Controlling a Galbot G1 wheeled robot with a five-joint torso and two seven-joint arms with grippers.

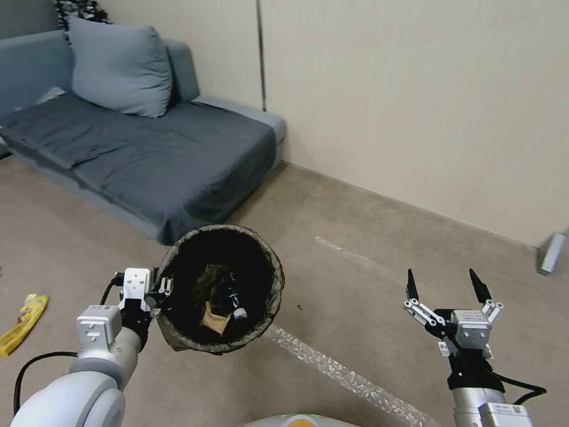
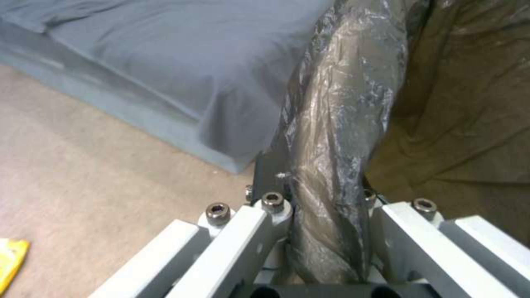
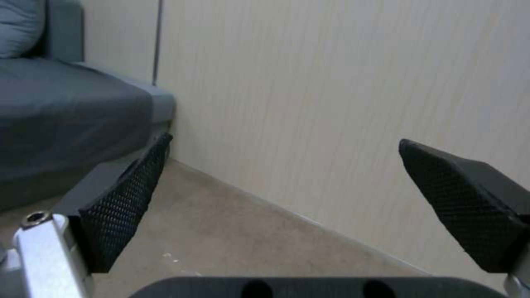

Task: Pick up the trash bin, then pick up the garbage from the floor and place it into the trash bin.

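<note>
Soft, even indoor light; both wrist views slightly blurred up close.

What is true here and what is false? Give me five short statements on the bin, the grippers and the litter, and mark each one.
1. The left gripper is clamped on the rim of the trash bin. True.
2. The right gripper holds a bottle. False: it is open and holds nothing.
3. The trash bin is empty inside. False: a piece of brown paper and some dark items lie in it.
4. A yellow wrapper lies on the floor on the robot's left. True.
5. The trash bin stands on the sofa. False: the left gripper holds it off the floor, in front of the sofa.
</note>
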